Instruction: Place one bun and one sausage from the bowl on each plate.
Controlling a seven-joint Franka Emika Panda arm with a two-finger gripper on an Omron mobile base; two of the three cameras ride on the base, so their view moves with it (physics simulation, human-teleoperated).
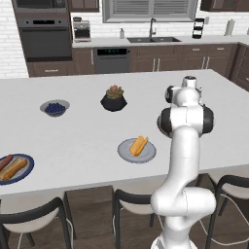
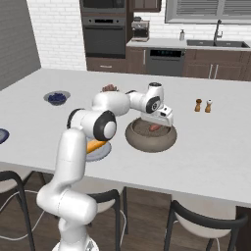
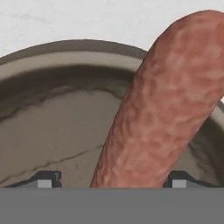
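The wide grey bowl (image 2: 147, 142) stands on the white counter, right of the arm. My gripper (image 2: 156, 123) reaches down into it. In the hand view the reddish sausage (image 3: 157, 109) leans up across the bowl's inner wall (image 3: 57, 118), between my fingertips (image 3: 48, 178); the gripper (image 3: 114, 179) is open around it, with a gap on the left side. The light grey plate (image 1: 125, 151) holds one bun (image 1: 139, 145). The blue-rimmed plate (image 1: 29, 166) at the far left carries a sausage (image 1: 6, 161) and a bun (image 1: 14, 168).
A small bowl of blue berries (image 1: 54, 108) and a black pot with a succulent (image 1: 114, 99) sit farther back on the counter. Two shakers (image 2: 203, 105) stand beyond the bowl to the right. Dark stools (image 1: 131, 204) line the near counter edge.
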